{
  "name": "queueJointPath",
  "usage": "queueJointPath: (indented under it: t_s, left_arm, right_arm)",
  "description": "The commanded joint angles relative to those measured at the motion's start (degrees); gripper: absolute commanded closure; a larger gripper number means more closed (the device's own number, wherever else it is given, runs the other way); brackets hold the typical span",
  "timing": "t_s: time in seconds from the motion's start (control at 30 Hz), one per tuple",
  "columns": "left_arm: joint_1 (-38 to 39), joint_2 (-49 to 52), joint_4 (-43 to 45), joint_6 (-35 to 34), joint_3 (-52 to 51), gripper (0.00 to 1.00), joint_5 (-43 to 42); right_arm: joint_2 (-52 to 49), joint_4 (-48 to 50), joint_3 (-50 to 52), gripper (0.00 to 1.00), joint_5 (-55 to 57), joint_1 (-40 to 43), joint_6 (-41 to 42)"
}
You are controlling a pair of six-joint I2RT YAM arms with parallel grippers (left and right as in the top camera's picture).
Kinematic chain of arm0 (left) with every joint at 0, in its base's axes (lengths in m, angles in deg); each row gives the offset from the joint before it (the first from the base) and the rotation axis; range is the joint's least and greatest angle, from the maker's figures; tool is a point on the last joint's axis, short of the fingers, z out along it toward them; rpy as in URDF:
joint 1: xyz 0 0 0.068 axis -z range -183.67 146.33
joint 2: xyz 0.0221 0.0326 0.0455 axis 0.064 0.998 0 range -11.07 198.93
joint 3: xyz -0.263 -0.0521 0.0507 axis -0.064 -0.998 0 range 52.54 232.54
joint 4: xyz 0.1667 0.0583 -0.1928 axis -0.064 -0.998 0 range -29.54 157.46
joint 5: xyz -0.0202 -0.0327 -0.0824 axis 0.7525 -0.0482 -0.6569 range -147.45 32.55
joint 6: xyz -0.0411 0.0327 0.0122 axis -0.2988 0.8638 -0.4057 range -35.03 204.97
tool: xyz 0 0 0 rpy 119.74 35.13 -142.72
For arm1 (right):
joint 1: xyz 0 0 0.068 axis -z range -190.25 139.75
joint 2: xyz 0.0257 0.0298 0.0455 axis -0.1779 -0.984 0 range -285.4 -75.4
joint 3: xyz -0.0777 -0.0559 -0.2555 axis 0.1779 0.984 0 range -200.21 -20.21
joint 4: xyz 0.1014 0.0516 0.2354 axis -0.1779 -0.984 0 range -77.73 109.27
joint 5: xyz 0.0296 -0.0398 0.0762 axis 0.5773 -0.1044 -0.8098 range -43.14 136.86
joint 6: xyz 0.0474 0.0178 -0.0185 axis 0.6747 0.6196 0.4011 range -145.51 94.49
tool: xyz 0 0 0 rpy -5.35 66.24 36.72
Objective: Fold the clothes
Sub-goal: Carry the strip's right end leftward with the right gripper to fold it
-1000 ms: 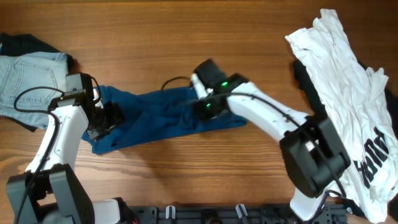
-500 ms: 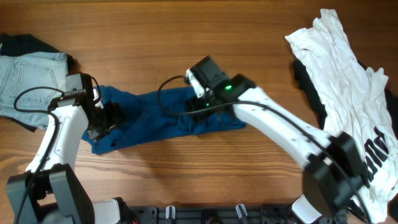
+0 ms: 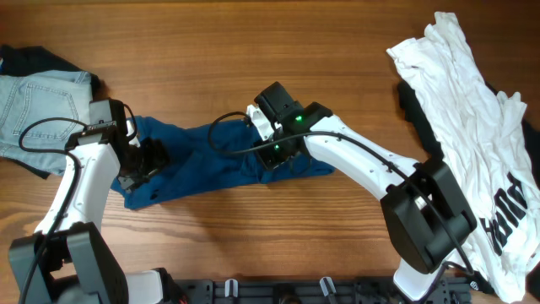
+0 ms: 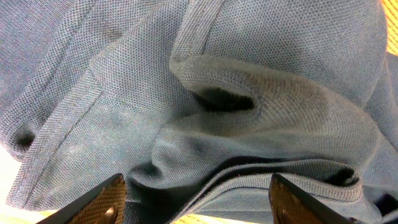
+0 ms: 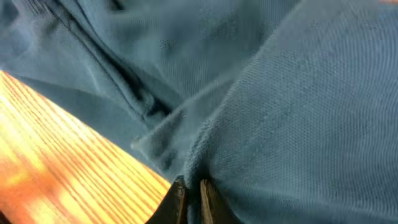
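The dark teal-blue shirt (image 3: 211, 160) lies bunched in a long strip across the middle of the table. My left gripper (image 3: 150, 160) is at its left end, jaws wide open, with folds of the shirt (image 4: 249, 93) and a ribbed hem between and above the fingertips (image 4: 102, 202). My right gripper (image 3: 274, 156) is at the shirt's right part, shut on a pinched fold of the shirt (image 5: 298, 124); the fingertips (image 5: 180, 199) are nearly together with fabric between them.
Light-blue denim shorts (image 3: 38, 105) lie at the far left on a dark garment. A white T-shirt with black lettering (image 3: 477, 143) lies at the right edge over dark cloth. Bare wood shows at the back and front (image 3: 253, 236).
My right gripper has shifted a little left along the shirt and its wrist has turned. The left arm has not moved.
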Motion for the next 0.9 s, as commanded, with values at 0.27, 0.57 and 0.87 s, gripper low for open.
queueJointPath:
  t_s: [0.27,0.57,0.87]
  left_arm:
    - [-0.3,-0.8,-0.3,0.3,1.0,0.25,-0.1]
    - [-1.4,-0.8,5.9,0.3,1.8,0.11,4.6]
    - [-3.3,3.6,10.7,4.8,1.7,0.08,8.3]
  right_arm:
    - [-0.3,6.1,-0.1,0.41,-5.6,0.0,2.9]
    - [11.2,-7.9,-1.0,0.45,17.3,9.0,10.8]
    - [11.2,-10.3,-0.9,0.44,15.8,10.1,13.7]
